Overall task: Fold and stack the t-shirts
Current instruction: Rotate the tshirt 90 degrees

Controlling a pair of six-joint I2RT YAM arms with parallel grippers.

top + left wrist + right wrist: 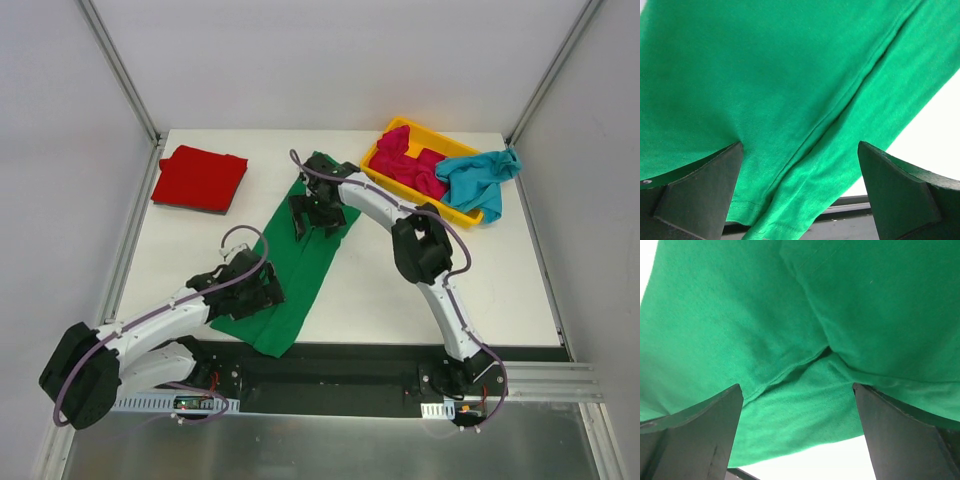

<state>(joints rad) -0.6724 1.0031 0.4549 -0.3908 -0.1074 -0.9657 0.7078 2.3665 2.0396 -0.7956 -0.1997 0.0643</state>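
Note:
The green t-shirt [300, 262] lies as a long folded strip running from the table's back middle to the front edge. My left gripper [262, 290] is open, low over its near end; the left wrist view shows the hem and a lengthwise fold [805, 120] between the jaws. My right gripper [316, 216] is open over the far end; the right wrist view shows layered green cloth [790, 340] between its jaws. A folded red t-shirt [200, 178] lies at the back left. The magenta-pink t-shirt [408, 165] and teal t-shirt [480, 178] sit crumpled in the tray.
A yellow plastic tray [445, 146] stands at the back right, the teal shirt hanging over its right rim. White walls and metal frame posts bound the table. The black front rail [330, 355] runs along the near edge, under the shirt's near end.

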